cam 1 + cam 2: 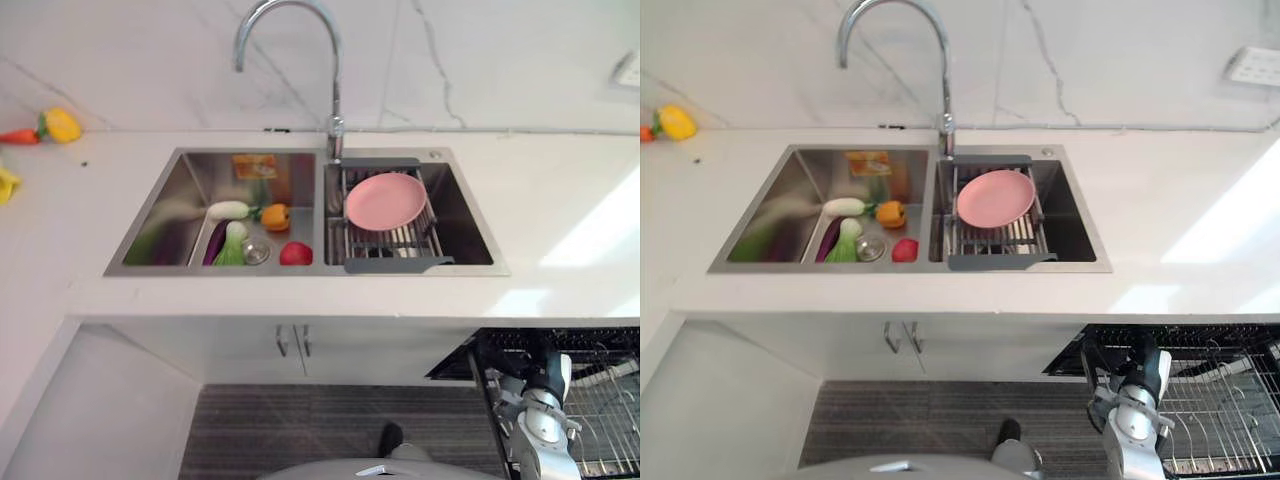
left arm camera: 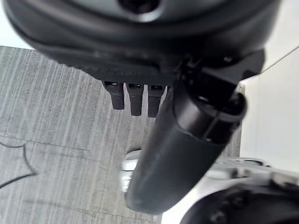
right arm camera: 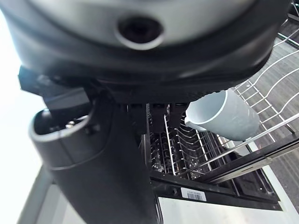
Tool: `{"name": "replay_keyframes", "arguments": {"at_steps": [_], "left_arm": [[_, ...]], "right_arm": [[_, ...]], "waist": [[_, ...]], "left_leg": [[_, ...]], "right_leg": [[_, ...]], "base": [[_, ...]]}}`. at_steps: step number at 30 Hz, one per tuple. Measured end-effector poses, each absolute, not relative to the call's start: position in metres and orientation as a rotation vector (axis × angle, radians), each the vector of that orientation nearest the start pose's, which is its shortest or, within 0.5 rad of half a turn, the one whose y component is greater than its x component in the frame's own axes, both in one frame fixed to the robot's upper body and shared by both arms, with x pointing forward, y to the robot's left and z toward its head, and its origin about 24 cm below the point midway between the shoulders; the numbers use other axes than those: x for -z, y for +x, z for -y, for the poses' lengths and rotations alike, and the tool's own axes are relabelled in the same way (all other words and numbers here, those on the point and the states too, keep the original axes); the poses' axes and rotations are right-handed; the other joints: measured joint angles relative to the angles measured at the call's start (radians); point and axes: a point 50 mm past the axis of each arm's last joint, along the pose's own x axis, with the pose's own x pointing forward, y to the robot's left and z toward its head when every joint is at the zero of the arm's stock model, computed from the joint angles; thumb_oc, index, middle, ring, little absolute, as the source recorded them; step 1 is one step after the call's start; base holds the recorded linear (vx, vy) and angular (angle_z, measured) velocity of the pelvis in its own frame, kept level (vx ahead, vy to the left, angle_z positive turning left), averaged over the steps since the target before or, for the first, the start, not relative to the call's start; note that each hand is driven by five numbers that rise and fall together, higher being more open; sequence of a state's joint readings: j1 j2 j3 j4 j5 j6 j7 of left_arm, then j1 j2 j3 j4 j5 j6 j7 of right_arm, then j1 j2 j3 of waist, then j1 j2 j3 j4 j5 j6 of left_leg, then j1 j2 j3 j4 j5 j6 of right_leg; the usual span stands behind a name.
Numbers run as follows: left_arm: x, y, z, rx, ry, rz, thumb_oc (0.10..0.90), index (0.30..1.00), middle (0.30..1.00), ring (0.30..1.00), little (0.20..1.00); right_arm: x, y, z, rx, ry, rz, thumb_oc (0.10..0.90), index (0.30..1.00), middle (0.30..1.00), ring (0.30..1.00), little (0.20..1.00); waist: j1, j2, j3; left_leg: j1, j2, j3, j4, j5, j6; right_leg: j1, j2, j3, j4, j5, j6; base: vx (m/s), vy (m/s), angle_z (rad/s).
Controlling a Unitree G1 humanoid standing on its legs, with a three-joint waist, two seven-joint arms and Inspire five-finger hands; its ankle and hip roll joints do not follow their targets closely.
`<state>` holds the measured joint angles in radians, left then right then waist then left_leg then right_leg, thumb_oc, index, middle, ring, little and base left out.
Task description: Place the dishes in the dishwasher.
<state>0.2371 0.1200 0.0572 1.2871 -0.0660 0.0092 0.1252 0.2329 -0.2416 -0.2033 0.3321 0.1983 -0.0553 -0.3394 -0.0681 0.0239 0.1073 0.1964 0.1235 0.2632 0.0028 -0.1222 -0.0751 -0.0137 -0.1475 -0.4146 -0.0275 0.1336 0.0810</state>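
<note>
— Pink plate: where was it seen, and was anything held?

— It was seen resting tilted on the wire drying rack in the right basin of the sink, touched by neither hand. The right hand was found low on the right, just above the far edge of the pulled-out dishwasher basket, its fingers loosely straight and closed on nothing. The left hand was hung over the grey floor, fingers straight and together, likewise empty. A pale blue cup was already lying on its side in the basket.

— So how was the step judged best done?

— A reach up and to the far left was called for, since the plate was well apart from the right hand. The plate's near rim was judged the best place to be gripped, thumb on one face and fingers on the other, because the raised edge offered purchase.

— And what was to be watched?

— The tap, just beyond the rack on its left, was to be avoided on the lift. The vegetables in the left basin were to be left alone. The plate was judged smooth and likely to slip, so a firm pinch was advised, and a slot clear of the cup was to be chosen.
</note>
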Motion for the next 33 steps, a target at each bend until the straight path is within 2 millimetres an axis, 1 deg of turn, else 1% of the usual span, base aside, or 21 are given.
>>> {"name": "replay_keyframes", "arguments": {"at_steps": [1,2,5,7,8,9,10,12,14,16,17,19,21,23,24,25,28,29,30,31,33], "left_arm": [[0.175,-0.022,-0.210,-0.307,0.109,-1.505,0.800,0.900,0.900,0.900,0.900],[0.176,-0.021,-0.210,-0.292,0.127,-1.506,0.800,0.900,0.900,0.900,0.900],[0.175,-0.023,-0.208,-0.254,0.165,-1.514,0.800,0.900,0.900,0.900,0.900],[0.175,-0.024,-0.208,-0.241,0.175,-1.521,0.800,0.900,0.900,0.900,0.900],[0.175,-0.024,-0.208,-0.219,0.194,-1.521,0.800,0.900,0.900,0.900,0.900],[0.175,-0.024,-0.209,-0.216,0.203,-1.520,0.800,0.900,0.900,0.900,0.900],[0.175,-0.022,-0.212,-0.216,0.211,-1.515,0.800,0.900,0.900,0.900,0.900],[0.174,-0.023,-0.213,-0.209,0.223,-1.521,0.800,0.900,0.900,0.900,0.900],[0.175,-0.021,-0.213,-0.193,0.240,-1.525,0.800,0.900,0.900,0.900,0.900],[0.175,-0.021,-0.212,-0.183,0.245,-1.531,0.800,0.900,0.900,0.900,0.900],[0.175,-0.021,-0.212,-0.182,0.244,-1.533,0.800,0.900,0.900,0.900,0.900],[0.175,-0.022,-0.211,-0.179,0.246,-1.538,0.800,0.900,0.900,0.900,0.900],[0.175,-0.023,-0.211,-0.159,0.268,-1.540,0.800,0.900,0.900,0.900,0.900],[0.176,-0.023,-0.210,-0.146,0.269,-1.542,0.800,0.900,0.900,0.900,0.900],[0.176,-0.023,-0.210,-0.146,0.269,-1.542,0.800,0.900,0.900,0.900,0.900],[0.176,-0.023,-0.209,-0.144,0.264,-1.542,0.800,0.900,0.900,0.900,0.900],[0.176,-0.020,-0.210,-0.121,0.278,-1.531,0.800,0.900,0.900,0.900,0.900],[0.176,-0.016,-0.211,-0.111,0.291,-1.521,0.800,0.900,0.900,0.900,0.900],[0.175,-0.016,-0.213,-0.110,0.292,-1.518,0.800,0.900,0.900,0.900,0.900],[0.175,-0.015,-0.215,-0.104,0.290,-1.508,0.800,0.900,0.900,0.900,0.900],[0.174,-0.010,-0.219,-0.096,0.296,-1.492,0.800,0.900,0.900,0.900,0.900]], "right_arm": [[0.048,0.155,0.286,0.652,-0.120,-0.436,0.800,0.900,0.900,0.900,0.900],[0.045,0.154,0.286,0.637,-0.126,-0.429,0.800,0.900,0.900,0.900,0.900],[0.035,0.161,0.279,0.593,-0.122,-0.377,0.800,0.900,0.900,0.900,0.900],[0.030,0.164,0.278,0.585,-0.121,-0.349,0.800,0.900,0.900,0.900,0.900],[0.024,0.166,0.277,0.579,-0.120,-0.321,0.800,0.900,0.900,0.900,0.900],[0.022,0.167,0.277,0.576,-0.119,-0.310,0.800,0.900,0.900,0.900,0.900],[0.021,0.167,0.277,0.576,-0.122,-0.305,0.800,0.900,0.900,0.900,0.900],[0.015,0.166,0.277,0.573,-0.141,-0.282,0.800,0.900,0.900,0.900,0.900],[0.008,0.163,0.281,0.589,-0.172,-0.257,0.800,0.900,0.900,0.900,0.900],[-0.009,0.164,0.291,0.646,-0.199,-0.188,0.800,0.900,0.900,0.900,0.900],[-0.014,0.164,0.294,0.664,-0.216,-0.164,0.800,0.900,0.900,0.900,0.900],[-0.030,0.166,0.297,0.689,-0.224,-0.094,0.800,0.900,0.900,0.900,0.900],[-0.045,0.168,0.297,0.689,-0.236,-0.020,0.800,0.900,0.900,0.900,0.900],[-0.057,0.172,0.296,0.653,-0.274,0.023,0.800,0.900,0.900,0.900,0.900],[-0.057,0.172,0.296,0.653,-0.274,0.023,0.800,0.900,0.900,0.900,0.900],[-0.066,0.176,0.293,0.611,-0.319,0.075,0.800,0.900,0.900,0.900,0.900],[-0.080,0.185,0.292,0.507,-0.431,0.112,0.800,0.900,0.900,0.900,0.900],[-0.084,0.189,0.291,0.460,-0.469,0.119,0.800,0.900,0.900,0.900,0.900],[-0.089,0.195,0.287,0.397,-0.507,0.138,0.800,0.900,0.900,0.900,0.900],[-0.092,0.200,0.284,0.352,-0.525,0.145,0.800,0.900,0.900,0.900,0.900],[-0.098,0.206,0.283,0.266,-0.590,0.150,0.800,0.900,0.900,0.900,0.900]], "waist": [[-0.006,0.006,-0.003],[-0.007,0.011,-0.004],[-0.028,0.011,-0.001],[-0.041,0.013,-0.002],[-0.044,0.014,-0.001],[-0.045,0.013,0.001],[-0.052,0.004,0.003],[-0.063,-0.001,0.003],[-0.075,-0.004,0.004],[-0.092,0.004,0.002],[-0.101,0.007,0.000],[-0.105,0.014,-0.005],[-0.104,0.018,-0.007],[-0.101,0.020,-0.009],[-0.101,0.020,-0.009],[-0.088,0.023,-0.013],[-0.071,0.026,-0.014],[-0.071,0.021,-0.016],[-0.048,0.016,-0.017],[-0.036,0.013,-0.019],[-0.027,0.006,-0.017]], "left_leg": [[0.007,0.001,-0.001,0.000,-0.001,-0.002],[0.013,0.002,-0.001,0.000,-0.001,-0.003],[0.037,-0.002,0.004,-0.020,-0.001,-0.003],[0.049,-0.008,0.012,-0.043,-0.001,-0.003],[0.058,-0.016,0.030,-0.069,0.002,-0.002],[0.060,-0.021,0.040,-0.070,0.003,-0.001],[0.063,-0.028,0.047,-0.072,0.002,0.001],[0.067,-0.039,0.054,-0.085,0.010,0.010],[0.067,-0.050,0.057,-0.091,0.012,0.015],[0.064,-0.060,0.059,-0.093,0.013,0.020],[0.064,-0.061,0.059,-0.093,0.012,0.022],[0.064,-0.063,0.062,-0.093,0.012,0.023],[0.064,-0.062,0.064,-0.093,0.012,0.023],[0.064,-0.063,0.064,-0.093,0.012,0.023],[0.064,-0.063,0.064,-0.093,0.012,0.023],[0.061,-0.062,0.061,-0.093,0.012,0.022],[0.060,-0.062,0.043,-0.092,0.012,0.023],[0.060,-0.063,0.031,-0.092,0.014,0.025],[0.055,-0.062,0.025,-0.094,0.016,0.025],[0.047,-0.062,0.019,-0.094,0.017,0.026],[0.035,-0.064,-0.011,-0.089,0.022,0.028]], "right_leg": [[-0.003,0.005,0.010,-0.002,0.002,-0.003],[-0.001,0.007,0.016,-0.004,0.005,-0.006],[-0.008,0.012,0.050,-0.001,0.006,-0.004],[-0.016,0.012,0.060,-0.001,0.009,0.000],[-0.028,0.009,0.076,0.000,0.012,0.009],[-0.032,0.004,0.085,0.000,0.012,0.014],[-0.036,0.002,0.094,0.001,0.012,0.016],[-0.042,-0.006,0.102,0.000,0.015,0.020],[-0.048,-0.011,0.112,-0.002,0.019,0.025],[-0.053,-0.021,0.116,-0.005,0.028,0.038],[-0.052,-0.022,0.116,-0.007,0.028,0.038],[-0.052,-0.022,0.119,-0.012,0.032,0.041],[-0.052,-0.021,0.121,-0.013,0.033,0.039],[-0.050,-0.021,0.120,-0.016,0.034,0.040],[-0.050,-0.021,0.120,-0.016,0.034,0.040],[-0.046,-0.022,0.118,-0.014,0.035,0.040],[-0.020,-0.026,0.096,-0.035,0.044,0.042],[-0.019,-0.027,0.089,-0.038,0.045,0.043],[-0.016,-0.029,0.083,-0.038,0.044,0.042],[-0.015,-0.032,0.074,-0.041,0.044,0.043],[-0.004,-0.039,0.047,-0.053,0.049,0.046]], "base": [[0.07,0.023,-0.32],[0.04,0.038,-0.29],[0.03,0.069,-0.33],[0.02,0.080,-0.22],[0.02,0.082,-0.29],[0.01,0.054,-0.32],[0.00,0.052,-0.23],[-0.01,0.063,-0.13],[0.03,0.081,-0.08],[0.03,0.051,-0.04],[0.00,0.000,0.00],[-0.01,0.007,-0.04],[0.01,0.012,-0.02],[0.00,0.000,0.00],[0.00,0.000,0.00],[0.00,-0.003,0.05],[-0.02,-0.019,0.18],[-0.01,-0.035,0.29],[0.00,-0.044,0.23],[-0.02,-0.039,0.27],[-0.01,-0.045,0.42]]}}
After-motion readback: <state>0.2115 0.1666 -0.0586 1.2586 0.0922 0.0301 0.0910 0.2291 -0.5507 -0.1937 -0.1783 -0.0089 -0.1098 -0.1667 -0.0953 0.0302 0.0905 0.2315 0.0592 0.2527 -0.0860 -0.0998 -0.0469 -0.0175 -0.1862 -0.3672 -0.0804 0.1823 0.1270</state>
